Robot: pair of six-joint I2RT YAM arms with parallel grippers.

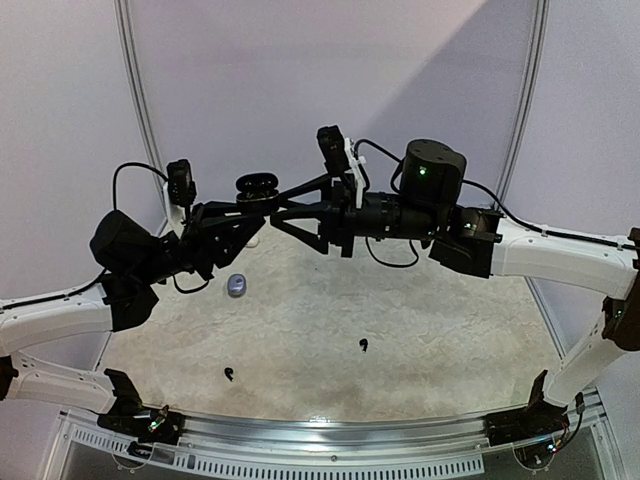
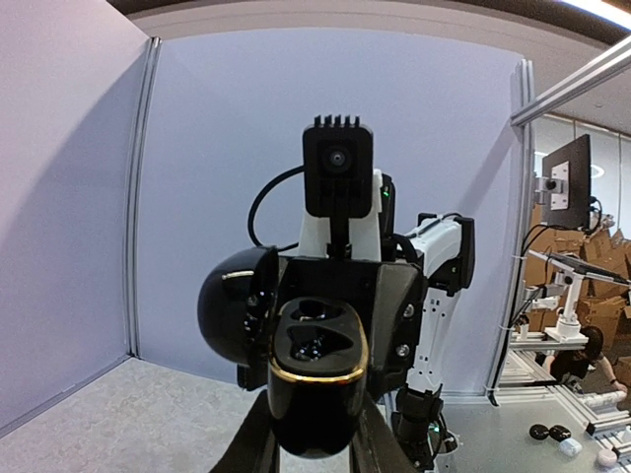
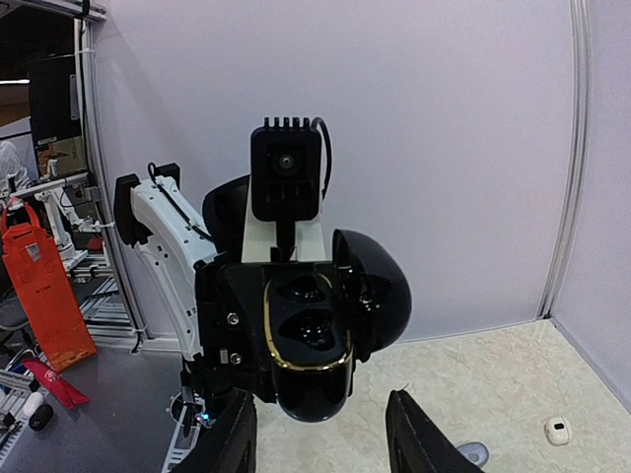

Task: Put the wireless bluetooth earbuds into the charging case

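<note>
Both arms are raised and meet above the table. My left gripper (image 1: 255, 200) (image 2: 314, 419) is shut on the black charging case (image 1: 258, 185) (image 2: 315, 379) (image 3: 308, 350), which has a gold rim. Its lid (image 2: 235, 305) (image 3: 380, 291) hangs open and two dark wells face outward. My right gripper (image 1: 275, 207) (image 3: 323, 436) faces the case, its fingers (image 3: 232, 439) spread to either side and touching nothing. Two black earbuds (image 1: 363, 346) (image 1: 230, 375) lie on the table. A silvery-grey oval object lies further back.
The speckled beige table surface (image 1: 420, 330) is closed in by pale lilac walls at the back and sides. A small white item (image 3: 558, 431) lies near the wall. The arm bases (image 1: 140, 420) sit on a metal rail at the near edge.
</note>
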